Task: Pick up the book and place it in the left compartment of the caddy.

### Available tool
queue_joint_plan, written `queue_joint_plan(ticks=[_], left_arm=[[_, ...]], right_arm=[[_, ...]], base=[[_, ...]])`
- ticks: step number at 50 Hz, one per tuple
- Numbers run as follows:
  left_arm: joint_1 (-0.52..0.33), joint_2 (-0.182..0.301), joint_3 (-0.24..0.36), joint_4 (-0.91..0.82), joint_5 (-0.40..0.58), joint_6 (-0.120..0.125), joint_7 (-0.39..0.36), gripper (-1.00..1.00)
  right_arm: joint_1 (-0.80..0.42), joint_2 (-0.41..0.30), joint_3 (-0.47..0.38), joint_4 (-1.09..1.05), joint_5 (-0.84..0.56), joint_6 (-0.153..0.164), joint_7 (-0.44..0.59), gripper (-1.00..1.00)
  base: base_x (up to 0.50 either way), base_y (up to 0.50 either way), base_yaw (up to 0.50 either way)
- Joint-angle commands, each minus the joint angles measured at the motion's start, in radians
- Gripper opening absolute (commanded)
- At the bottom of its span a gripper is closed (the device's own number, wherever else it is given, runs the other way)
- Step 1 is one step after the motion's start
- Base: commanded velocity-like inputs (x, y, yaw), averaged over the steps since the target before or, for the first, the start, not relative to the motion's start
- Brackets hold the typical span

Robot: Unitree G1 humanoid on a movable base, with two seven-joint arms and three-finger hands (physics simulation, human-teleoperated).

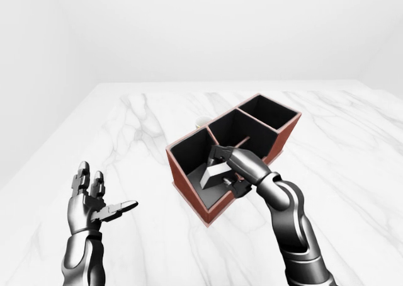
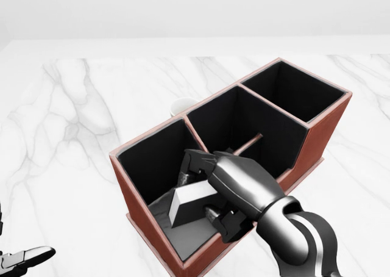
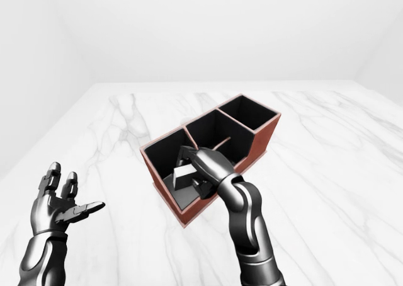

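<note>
The right hand (image 2: 216,188) reaches over the near wall of the caddy (image 2: 323,127) and down into its leftmost compartment, fingers (image 2: 196,161) curled round the book (image 2: 192,202); the grip is closed on it, with the thumb side below the pale block and the other fingers hooked over its top edge. The book sits tilted inside that compartment, its lower end close to the dark floor (whether it rests on the floor or hangs just clear of it cannot be told from these views); its light fore-edge faces the camera in the head view.

The caddy is a long reddish-brown box with black inner walls, divided into three compartments in a row and lying on a diagonal, its left end nearer the bottom of the head view and its right end toward the upper right; the middle compartment has a thin partition or slot showing along its floor, and the right one shows only dark walls. Just beyond the caddy's far wall, a small white rounded object (image 2: 178,107) peeks out, mostly hidden.

The left hand (image 1: 94,201) is well apart from the caddy at the lower left of the left-eye view, held palm up with fingers spread wide and nothing in it; both stand over the white marble table (image 1: 352,172).
</note>
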Motion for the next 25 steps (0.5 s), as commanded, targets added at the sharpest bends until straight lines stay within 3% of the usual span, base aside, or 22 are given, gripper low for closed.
queue_joint_plan(ticks=[1, 10, 25], left_arm=[[-0.002, 0.002, 0.0, 0.013, -0.003, 0.0, -0.002, 1.0], [-0.004, 0.004, -0.002, 0.021, -0.004, 0.0, -0.001, 1.0], [0.001, 0.003, -0.001, 0.019, -0.006, 0.0, -0.005, 1.0]], right_arm=[[0.029, 0.031, 0.022, 0.042, 0.014, 0.0, -0.076, -1.0], [0.036, 0.036, 0.048, 0.08, -0.053, 0.0, -0.167, -1.0], [0.033, 0.051, 0.039, 0.084, -0.198, 0.0, -0.232, -1.0]], base=[[0.0, 0.0, 0.0], [0.0, 0.0, 0.0], [0.0, 0.0, 0.0]])
